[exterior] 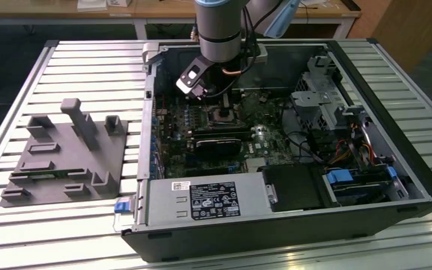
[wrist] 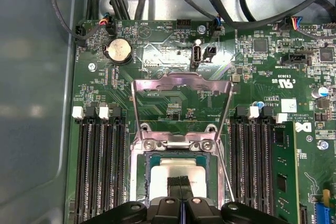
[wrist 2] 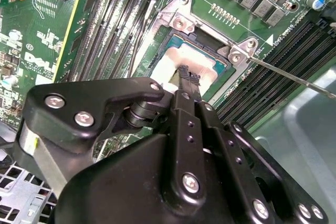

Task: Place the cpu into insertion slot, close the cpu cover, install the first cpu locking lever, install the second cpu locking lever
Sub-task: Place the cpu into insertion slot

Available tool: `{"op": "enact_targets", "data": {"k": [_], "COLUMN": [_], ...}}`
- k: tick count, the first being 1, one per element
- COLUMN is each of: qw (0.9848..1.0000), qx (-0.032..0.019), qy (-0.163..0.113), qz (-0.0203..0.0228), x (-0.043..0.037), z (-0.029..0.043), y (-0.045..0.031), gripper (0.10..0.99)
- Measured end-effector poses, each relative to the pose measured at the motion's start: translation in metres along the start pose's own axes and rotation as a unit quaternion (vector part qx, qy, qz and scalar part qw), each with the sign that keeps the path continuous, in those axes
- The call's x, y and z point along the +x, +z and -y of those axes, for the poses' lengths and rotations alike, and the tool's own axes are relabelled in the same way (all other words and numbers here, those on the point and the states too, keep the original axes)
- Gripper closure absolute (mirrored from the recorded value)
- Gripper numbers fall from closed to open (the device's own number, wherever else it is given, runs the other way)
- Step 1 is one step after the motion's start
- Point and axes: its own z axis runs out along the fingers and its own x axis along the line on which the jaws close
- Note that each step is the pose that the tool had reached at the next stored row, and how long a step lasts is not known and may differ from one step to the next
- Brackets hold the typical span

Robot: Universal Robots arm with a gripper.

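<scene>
Cpu (wrist: 173,166) lies flat in insertion slot (wrist: 149,174); likely light, stiff, fragile, best taken by opposite edges; gripper (wrist: 179,181) closed, empty, over its top.

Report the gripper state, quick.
Gripper: shut, nothing seen held; its fingertips meet over the cpu, which lies in the insertion slot.

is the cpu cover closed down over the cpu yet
No: in the first wrist view the cpu cover stands swung back off the insertion slot, and the cpu lies bare under the pincer.
</scene>
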Motion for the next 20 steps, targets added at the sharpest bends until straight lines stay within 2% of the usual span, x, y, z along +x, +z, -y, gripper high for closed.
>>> {"op": "enact_targets", "data": {"k": [4,9,15,20], "qw": [1.0000,1.0000,1.0000,1.0000], "qx": [0.0000,0.0001,0.0004,0.0001], "qy": [0.000,0.000,0.001,0.001], "qz": [-0.0005,-0.0041,-0.0042,-0.0046], "x": [0.0000,-0.0001,-0.0003,-0.0001], "z": [0.0000,0.0003,0.0006,0.0004], "y": [0.0001,0.0021,0.0046,0.0038], "gripper": [0.980,0.980,0.980,0.980]}}
